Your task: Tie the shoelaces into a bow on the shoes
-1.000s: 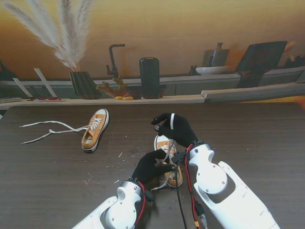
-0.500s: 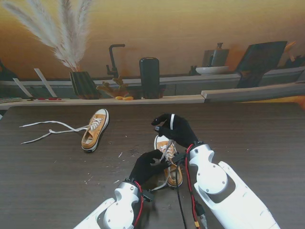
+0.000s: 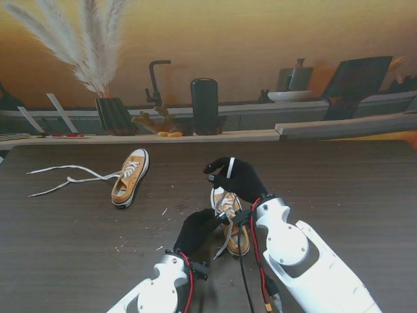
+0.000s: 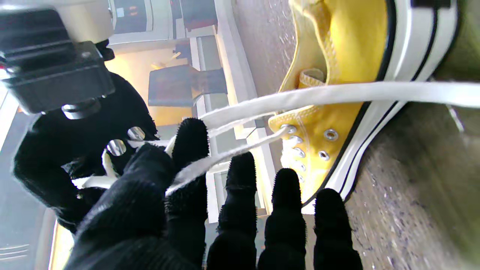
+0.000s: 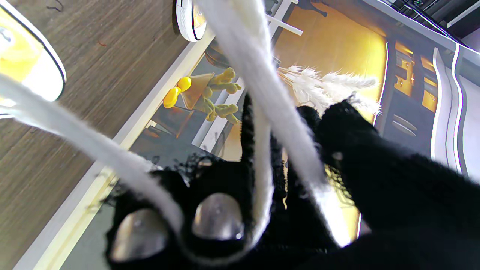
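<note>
The near yellow shoe [image 3: 236, 242] lies between my two hands, partly hidden by them. My left hand [image 3: 195, 232] sits just left of it, its thumb and index fingertips [image 4: 189, 144] pinched on a white lace [image 4: 318, 95] that runs taut from the eyelets. My right hand [image 3: 236, 177] hovers over the toe end, curled around a lace strand [image 5: 262, 82] that loops over its fingers [image 5: 375, 168]. A second yellow shoe [image 3: 130, 176] lies farther left, with its laces [image 3: 65, 177] loose on the table.
Small crumbs and scraps [image 3: 163, 212] are scattered on the dark wooden table [image 3: 339, 189]. A ledge [image 3: 195, 138] along the far edge carries a pampas-grass vase [image 3: 114, 114], a black cylinder [image 3: 204, 105] and yellow figurines [image 3: 163, 124].
My left hand has drawn back toward me and slightly left, pulling its lace out from the shoe. The right hand shifted a little left above the toe, still holding its strand.
</note>
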